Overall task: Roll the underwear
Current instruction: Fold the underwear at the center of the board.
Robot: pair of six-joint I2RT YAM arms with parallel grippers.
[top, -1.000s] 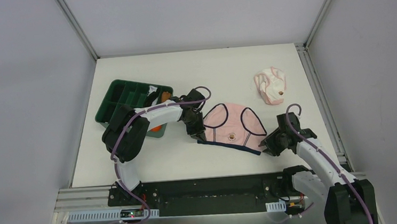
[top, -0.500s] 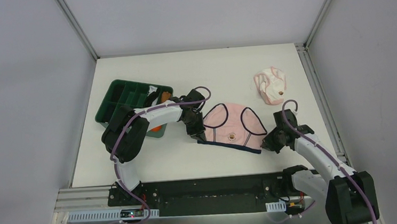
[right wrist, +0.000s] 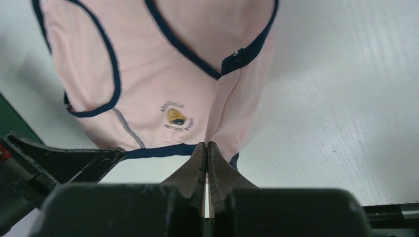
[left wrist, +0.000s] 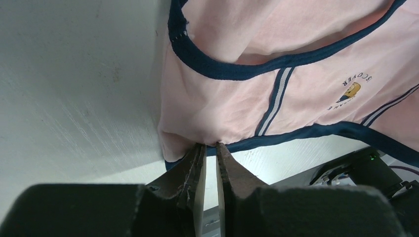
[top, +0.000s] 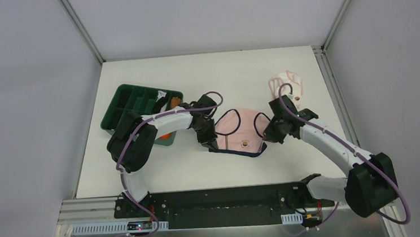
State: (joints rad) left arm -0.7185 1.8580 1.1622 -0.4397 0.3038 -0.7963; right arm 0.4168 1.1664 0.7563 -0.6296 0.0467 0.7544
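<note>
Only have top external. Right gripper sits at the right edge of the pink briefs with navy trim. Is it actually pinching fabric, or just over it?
Observer: Pinching. In the right wrist view the right gripper has its jaws shut on a raised fold of the pink briefs, right at the navy hem.
Operator: Left side?
Observer: The left wrist view shows the left gripper gripping the opposite corner, with cloth bunched between its nearly closed tips.
Operator: Any marking to orient by?
Observer: A small yellow logo with lettering sits on the panel just above the hem.
</note>
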